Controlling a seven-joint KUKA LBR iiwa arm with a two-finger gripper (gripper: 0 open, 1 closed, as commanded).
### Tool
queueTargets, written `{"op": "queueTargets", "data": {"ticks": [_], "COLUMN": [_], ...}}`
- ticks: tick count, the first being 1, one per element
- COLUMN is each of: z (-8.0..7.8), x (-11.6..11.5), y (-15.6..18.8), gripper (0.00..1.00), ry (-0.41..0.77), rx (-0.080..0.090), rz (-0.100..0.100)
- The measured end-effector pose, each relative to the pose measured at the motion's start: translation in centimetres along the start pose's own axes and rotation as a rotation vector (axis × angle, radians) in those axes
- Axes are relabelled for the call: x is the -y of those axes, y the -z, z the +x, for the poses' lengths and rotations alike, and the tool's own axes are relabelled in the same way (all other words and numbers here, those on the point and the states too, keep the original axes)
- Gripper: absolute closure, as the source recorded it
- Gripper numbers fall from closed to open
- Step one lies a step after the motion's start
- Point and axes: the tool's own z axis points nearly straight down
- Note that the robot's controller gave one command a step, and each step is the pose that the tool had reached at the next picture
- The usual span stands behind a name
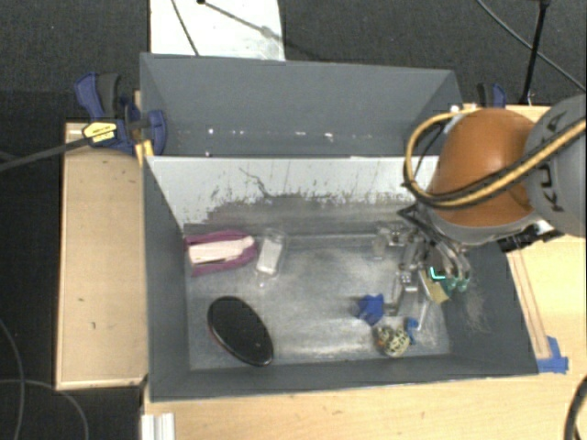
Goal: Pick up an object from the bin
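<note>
- The arm (514, 177) enters from the right side of the grey metal bin (303, 108). Its orange cover (481, 168) sits above the bin's right half.
- The end effector (406, 312) points down into the right front part of the bin, low over the floor.
- Whether the end effector is wide, narrow or holding something cannot be told from here. The wrist hardware hides its tip.
- A small blue piece (371, 309) lies on the bin floor just to the left of the end effector. Whether it touches the end effector cannot be told.
- A small speckled round object (394, 341) lies just in front of the end effector, near the bin's front wall.
- A black oval object (240, 331) lies at the front left of the bin, well apart from the end effector.
- A pink-and-white object (220, 250) lies at the left, near the rear of the floor.
- A small clear object (269, 255) lies just beside the pink-and-white object, on its right.
- The three left-hand objects lie apart from the two near the end effector, with bare floor between the groups.
</note>
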Motion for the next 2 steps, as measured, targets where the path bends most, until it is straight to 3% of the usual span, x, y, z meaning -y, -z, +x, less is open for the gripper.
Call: {"op": "queueTargets", "data": {"ticks": [1, 2], "z": [0.4, 2.9], "x": [4.3, 2.9], "y": [-10.0, -9.4], "gripper": [0.0, 0.0], "ry": [0.05, -0.018], "rx": [0.01, 0.024], "rz": [0.001, -0.002]}}
